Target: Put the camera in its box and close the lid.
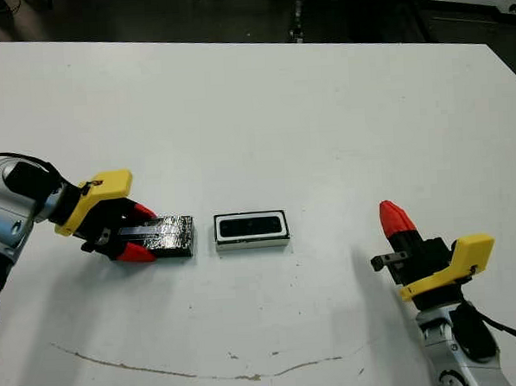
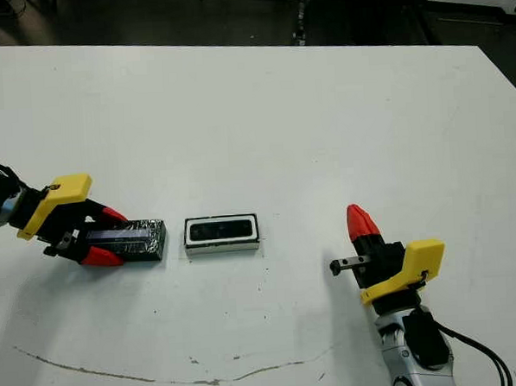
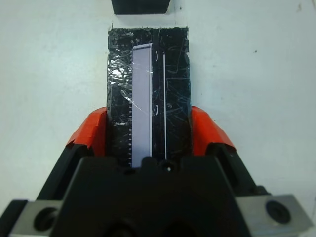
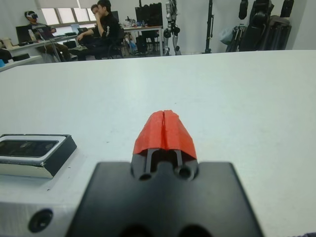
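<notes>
Left gripper [image 1: 139, 232] fingers clamp lid [image 1: 167, 235] on white table [image 1: 323, 112], left of box [image 1: 251, 230] holding camera [image 1: 250, 226]; right gripper [image 1: 395, 216] fingers together, right of box.

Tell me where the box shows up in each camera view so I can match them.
Left eye: the box sits mid-table, right of the lid.
Right eye: left of centre.
Left wrist: only its dark end beyond the lid.
Right wrist: lower left.
Shared landmark in all but the right wrist view: the lid beside it.
</notes>
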Tool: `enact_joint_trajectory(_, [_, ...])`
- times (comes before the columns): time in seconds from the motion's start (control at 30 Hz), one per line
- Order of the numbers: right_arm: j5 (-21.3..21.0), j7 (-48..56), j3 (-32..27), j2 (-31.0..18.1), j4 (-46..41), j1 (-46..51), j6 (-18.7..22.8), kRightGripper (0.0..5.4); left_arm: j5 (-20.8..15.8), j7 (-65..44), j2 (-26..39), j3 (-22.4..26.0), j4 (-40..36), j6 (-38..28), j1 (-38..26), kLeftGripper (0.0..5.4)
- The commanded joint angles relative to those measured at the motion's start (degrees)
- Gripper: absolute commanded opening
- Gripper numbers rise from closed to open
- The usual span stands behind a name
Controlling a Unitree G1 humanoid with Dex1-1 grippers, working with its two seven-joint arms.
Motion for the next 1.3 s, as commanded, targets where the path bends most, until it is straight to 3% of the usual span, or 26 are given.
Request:
enact_joint_trajectory(0.03, [0.6, 0.34, -0.26, -0.76, 0.21, 0.27, 0.62, 0.0, -2.5, 0.21, -1.3, 2.58, 2.21, 2.59, 1.58, 3.16])
enact_joint_trajectory(0.4, [-0.53, 0.08, 0.25, -0.6, 0.23, 0.26, -0.1, 0.0, -7.64, 7.79, -3.26, 7.88, -7.12, 15.58, 3.42, 3.16])
enact_joint_trajectory(0.83, [-0.3, 0.19, 0.38, -0.46, 0.35, 0.48, -0.33, 0.0, -10.89, 15.4, -10.51, 7.97, -13.74, 17.37, 5.18, 3.16])
enact_joint_trajectory(1.3, [-0.75, -0.54, 0.66, -0.39, -0.31, 1.11, 0.04, 0.0, -9.53, 17.13, -15.01, 3.99, -13.63, 14.56, 7.03, 3.16])
